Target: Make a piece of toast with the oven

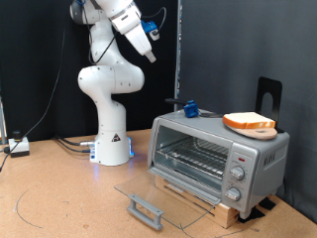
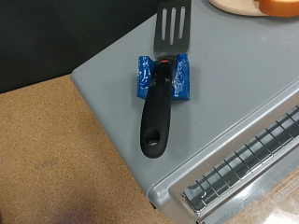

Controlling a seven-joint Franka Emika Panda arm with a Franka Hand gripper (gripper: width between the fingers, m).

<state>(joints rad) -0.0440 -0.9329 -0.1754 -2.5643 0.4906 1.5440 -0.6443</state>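
Golden-crusted pale piece of toast (image 1: 250,123) lies on a round wooden board at the boxy silver oven (image 1: 218,157)'s two o'clock roof corner. End effector (image 1: 149,38) hovers high; grip state indiscernible. Descending, it could knock the black spatula (image 2: 163,84).

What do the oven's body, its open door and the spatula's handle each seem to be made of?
Oven: probably sheet metal, matt silver-grey with a soft sheen.
Door: apparently glass, since the table shows through it; grey handle.
Spatula: handle looks like black plastic or rubber, smooth, faintly glossy; the slotted blade looks dark, its material unclear.
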